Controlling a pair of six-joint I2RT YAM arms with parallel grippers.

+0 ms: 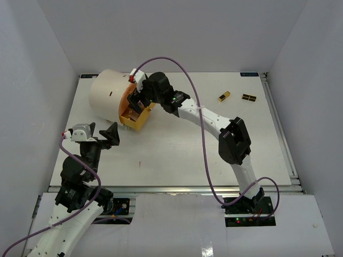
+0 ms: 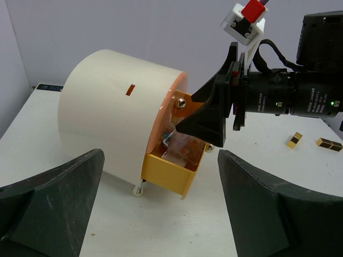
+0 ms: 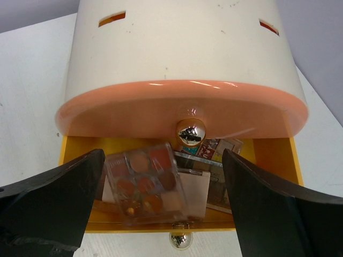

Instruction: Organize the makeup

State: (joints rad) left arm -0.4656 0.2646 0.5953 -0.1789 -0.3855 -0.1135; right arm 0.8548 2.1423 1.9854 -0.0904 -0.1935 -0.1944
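Cream and round, the big box (image 1: 107,95) lies on its side on the white bench (image 1: 177,155), its yellow drawer (image 3: 270,150) pulled out; the right arm (image 1: 214,120) reaches far across to it, right fingers (image 3: 53,209) spread wide above the drawer, holding nothing; an eyeshadow palette (image 3: 144,182) lies inside on other flat palettes (image 3: 217,171); the left arm (image 1: 80,166) is folded low, left fingers (image 2: 48,203) wide too, pointing at the box; a lipstick tube (image 1: 224,96) and a compact (image 1: 248,97) sit far right.

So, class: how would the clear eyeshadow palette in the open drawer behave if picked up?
The eyeshadow palette looks like flat hard plastic: probably stiff and light. Its glossy lid may be slippery. Lying on other items, it could slide.
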